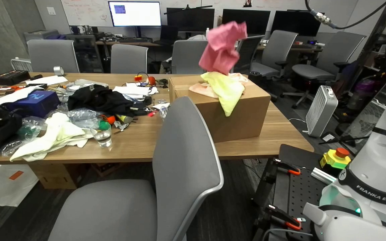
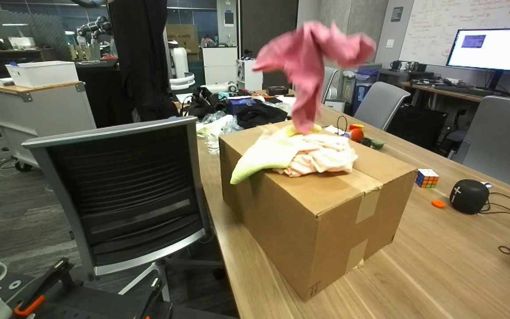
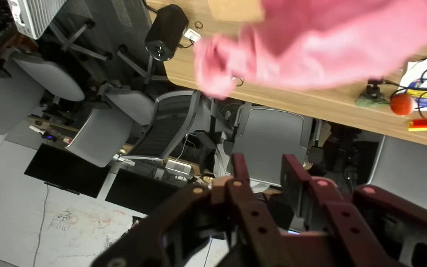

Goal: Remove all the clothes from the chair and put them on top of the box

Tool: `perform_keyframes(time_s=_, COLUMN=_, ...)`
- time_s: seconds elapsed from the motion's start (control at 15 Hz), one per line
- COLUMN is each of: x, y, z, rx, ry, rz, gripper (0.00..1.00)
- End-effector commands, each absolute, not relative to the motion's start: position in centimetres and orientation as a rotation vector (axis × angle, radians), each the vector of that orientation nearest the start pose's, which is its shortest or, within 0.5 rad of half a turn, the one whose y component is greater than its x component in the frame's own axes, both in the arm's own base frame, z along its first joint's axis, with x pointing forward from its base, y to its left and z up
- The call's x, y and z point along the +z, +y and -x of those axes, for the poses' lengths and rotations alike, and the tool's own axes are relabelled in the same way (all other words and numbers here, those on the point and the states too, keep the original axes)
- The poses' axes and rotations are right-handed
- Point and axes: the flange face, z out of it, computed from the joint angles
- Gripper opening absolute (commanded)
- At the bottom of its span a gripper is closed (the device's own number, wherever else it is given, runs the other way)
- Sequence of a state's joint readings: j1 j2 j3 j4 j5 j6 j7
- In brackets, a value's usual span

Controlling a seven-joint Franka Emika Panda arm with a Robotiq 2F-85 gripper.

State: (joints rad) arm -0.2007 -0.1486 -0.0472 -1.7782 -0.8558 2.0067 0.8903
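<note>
Step in hand, as judged: the last garment is being delivered to the box, to which all places below are referred. In the wrist view the claw is seen with its jaws apart and nothing between them; it is out of frame in both exterior views. The pink garment is in the air above the box top, blurred and clear of the fingertips; a free drop is inferred. Whether its lower end touches the cloth beneath cannot be told. The peach garment is bunched on the box top. The yellow-green garment is laid across it, one corner hung over the box's long side. The chair is placed off that side, past the edge of the table; no garment is seen on the part of it in frame.

Method: no closing and no descent should be commanded until the pink cloth has settled, as a loose fold might be snagged. A landing over the middle of the box top is wanted; by a lopsided fall the hanging corner might be dragged lower. If slippage is found, the cloth should be pinched near its centre and lowered close to the box before release.
</note>
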Motion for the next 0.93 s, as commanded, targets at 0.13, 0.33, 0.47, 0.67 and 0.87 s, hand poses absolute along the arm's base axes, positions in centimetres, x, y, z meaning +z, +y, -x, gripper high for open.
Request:
perform_keyframes(time_s=0.13, x=65.6, y=-17.2, z=-51.7, rx=0.6, ry=-0.917, rz=-2.247, gripper=0.78)
perform_keyframes(time_s=0.33, x=63.9, y=-15.5, z=-48.9, rx=0.498, ry=-0.774, rz=-2.403, gripper=0.99)
perform_keyframes(time_s=0.47, x=63.3, y=-15.0, z=-46.8, rx=0.438, ry=-0.685, rz=-2.501, gripper=1.0)
perform_keyframes(time_s=0.67, x=63.5, y=-15.1, z=-42.9, rx=0.345, ry=-0.538, rz=-2.642, gripper=1.0)
perform_keyframes(time_s=0.87, x=63.8, y=-15.8, z=-38.4, rx=0.258, ry=-0.373, rz=-2.766, gripper=1.0)
